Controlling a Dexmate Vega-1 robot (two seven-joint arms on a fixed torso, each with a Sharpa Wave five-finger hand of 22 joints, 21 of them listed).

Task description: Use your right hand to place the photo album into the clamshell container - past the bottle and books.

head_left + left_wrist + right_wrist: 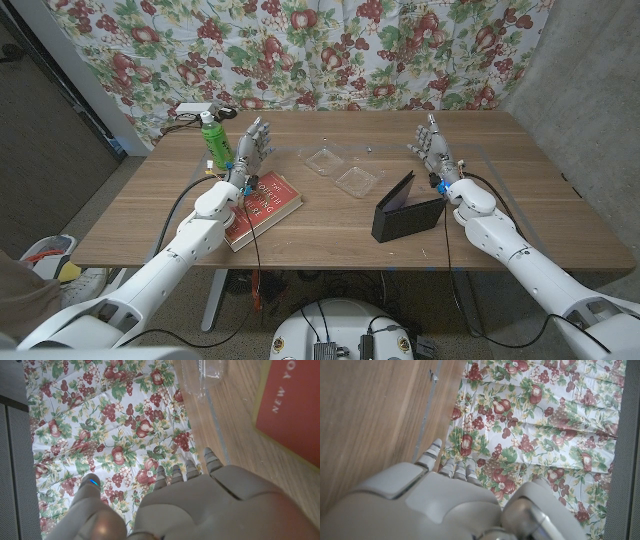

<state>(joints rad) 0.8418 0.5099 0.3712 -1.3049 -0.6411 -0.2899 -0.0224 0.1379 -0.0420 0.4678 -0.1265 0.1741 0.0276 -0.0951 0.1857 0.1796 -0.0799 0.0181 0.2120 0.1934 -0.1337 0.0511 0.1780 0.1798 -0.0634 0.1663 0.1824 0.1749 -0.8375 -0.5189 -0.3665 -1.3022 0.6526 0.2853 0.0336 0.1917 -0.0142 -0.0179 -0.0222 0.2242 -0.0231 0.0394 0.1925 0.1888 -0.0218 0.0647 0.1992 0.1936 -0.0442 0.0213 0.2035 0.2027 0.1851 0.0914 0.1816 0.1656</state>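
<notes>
Right hand [431,143] seemingly empty, beside standing photo album [405,208]

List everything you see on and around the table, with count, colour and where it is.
Photo album: one, black, standing partly open, right of table centre.
Clamshell container: one, clear, open, table middle.
Book: one, red, left side.
Bottle: one, green, far left.
Power strip: one, white, far left corner.
Table: one, wooden.
Curtain: one, fruit-patterned, behind.
Left hand: raised, holds nothing, beside bottle.
Right hand: raised, holds nothing, behind album.
</notes>
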